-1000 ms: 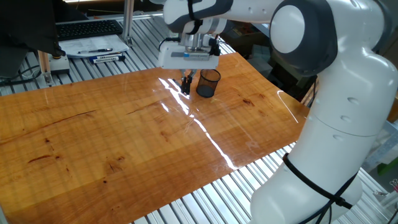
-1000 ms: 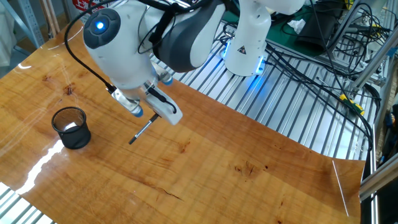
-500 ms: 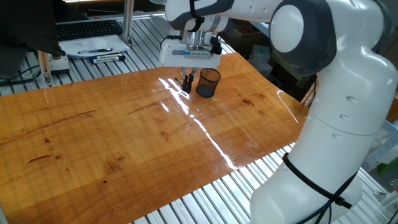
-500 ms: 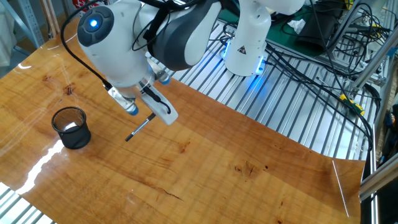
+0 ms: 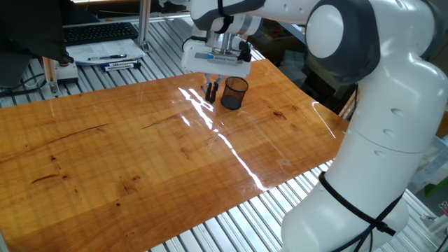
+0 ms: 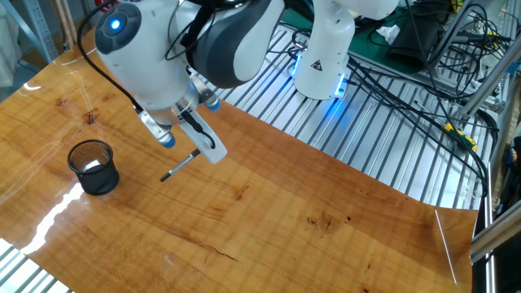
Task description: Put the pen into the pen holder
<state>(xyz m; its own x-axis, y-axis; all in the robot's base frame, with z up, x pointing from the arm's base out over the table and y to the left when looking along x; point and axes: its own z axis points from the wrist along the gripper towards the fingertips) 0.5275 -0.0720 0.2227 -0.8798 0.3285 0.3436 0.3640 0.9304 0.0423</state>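
Note:
The pen (image 6: 179,165) is thin and silver-grey with black ends, held at a slant above the wooden table, with my gripper (image 6: 198,151) shut on its upper end. Its lower tip points down towards the left. The pen holder (image 6: 94,167), a small black wire-mesh cup, stands upright on the table to the left of the pen and apart from it. In the one fixed view my gripper (image 5: 211,87) hangs just left of the pen holder (image 5: 234,92), and the pen (image 5: 209,93) shows as a short dark stub beneath the fingers.
The wooden table top (image 5: 140,154) lies on a slatted metal bench. Behind it, at the far left, are a keyboard (image 5: 98,31), papers and a marker (image 5: 120,65). Cables (image 6: 407,73) and the arm's base (image 6: 326,49) lie beyond the far edge.
My gripper has risen a little with the pen and shifted towards the pen holder. The cup has not moved.

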